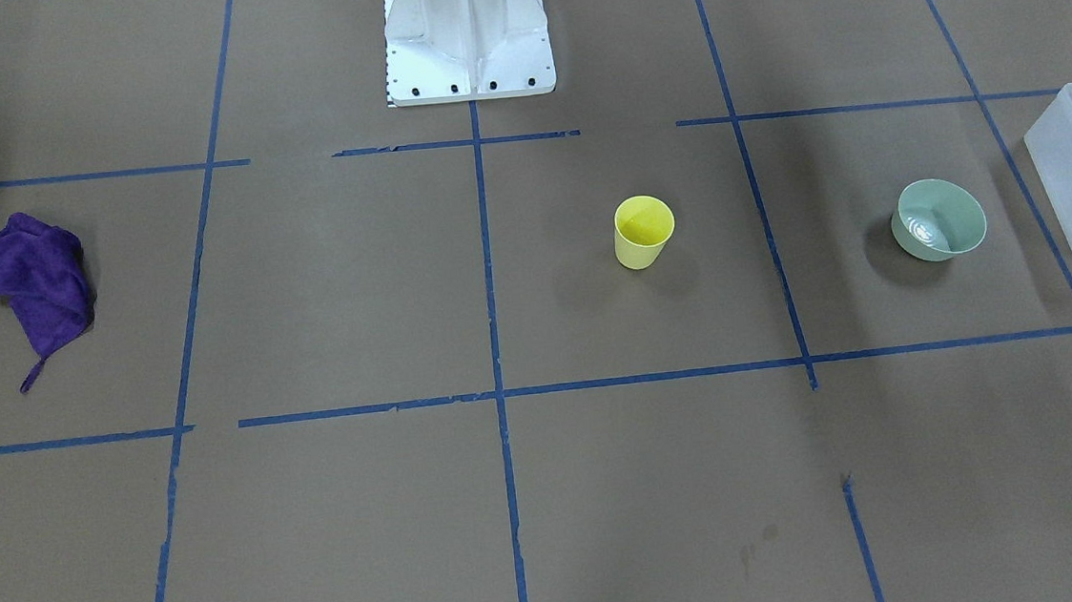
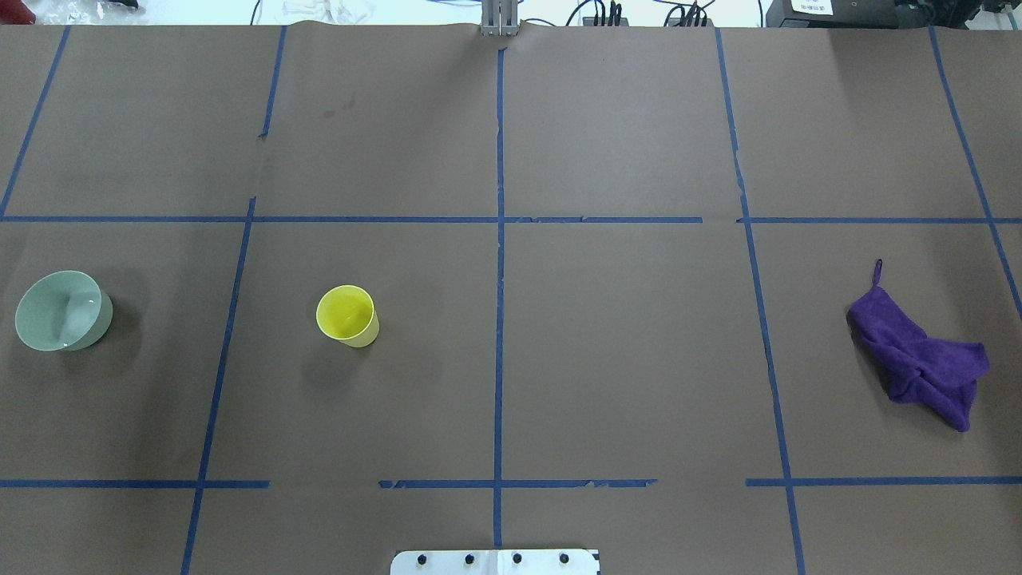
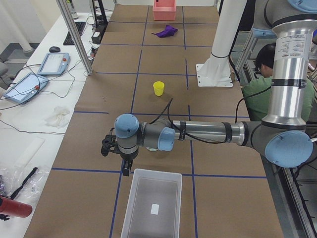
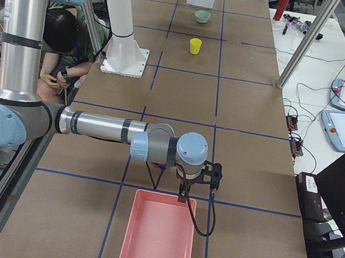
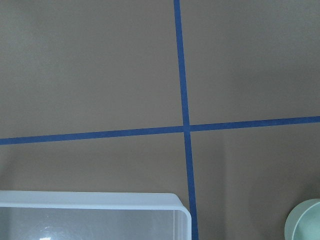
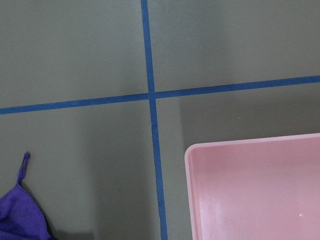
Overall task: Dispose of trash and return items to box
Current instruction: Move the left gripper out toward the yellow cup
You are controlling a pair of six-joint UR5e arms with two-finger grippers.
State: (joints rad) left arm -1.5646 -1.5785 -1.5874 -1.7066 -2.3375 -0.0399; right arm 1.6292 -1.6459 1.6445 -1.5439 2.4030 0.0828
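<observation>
so, yellow cup [image 1: 643, 231] & mint bowl [image 1: 938, 219] upright.

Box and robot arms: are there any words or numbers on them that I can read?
No text is readable.
Sticker on the clear box: too small, looks blank.
Label on the left arm: printed lines, too blurred to read.
</observation>
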